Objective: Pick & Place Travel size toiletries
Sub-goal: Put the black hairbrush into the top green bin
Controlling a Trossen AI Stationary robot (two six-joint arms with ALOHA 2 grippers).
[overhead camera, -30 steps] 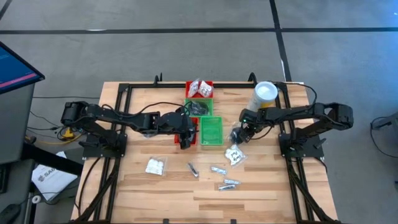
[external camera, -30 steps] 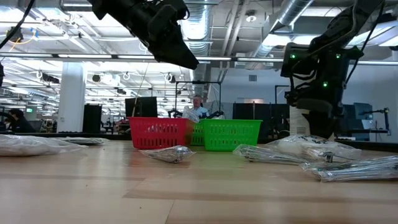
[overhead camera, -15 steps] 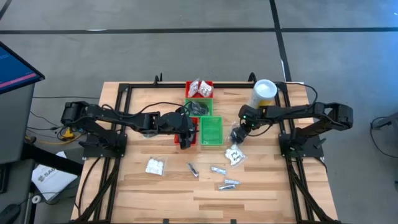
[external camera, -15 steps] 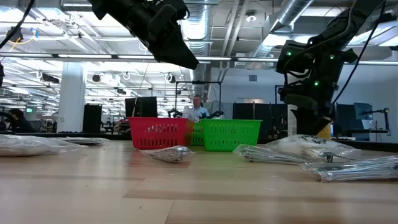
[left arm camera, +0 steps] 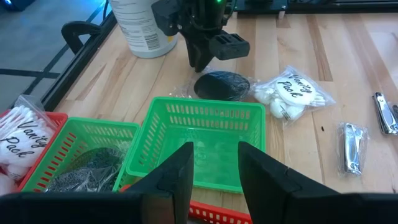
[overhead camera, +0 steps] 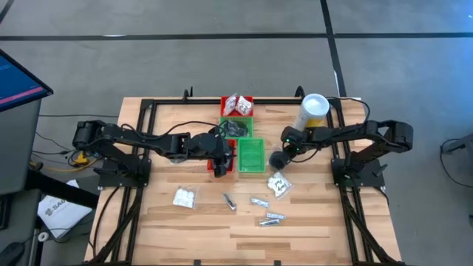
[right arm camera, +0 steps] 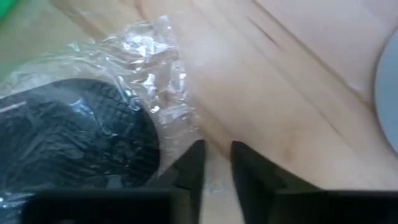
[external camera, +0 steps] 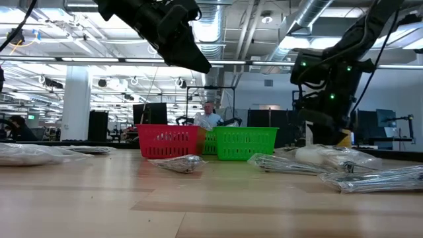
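My right gripper (right arm camera: 214, 163) sits low by the dark round tin (left arm camera: 221, 85) in its clear wrap, just beside the green tray (left arm camera: 205, 149). My fingers stand narrow at the wrap's edge; I cannot tell whether film is pinched. To do this well I should bite the crinkled plastic firmly, then lift straight so the tin clears the tray wall. My left gripper (left arm camera: 212, 169) waits part open over the trays.

Flat dark round item in clear crinkly wrap (left arm camera: 221, 85), lying on the table just right of the trays. White sachet (overhead camera: 278, 184) lying nearer. Silvery nail clippers scattered along the near middle. Another white sachet (overhead camera: 185, 196) lying near left. More sachets (overhead camera: 236, 104) sitting in the far red tray.
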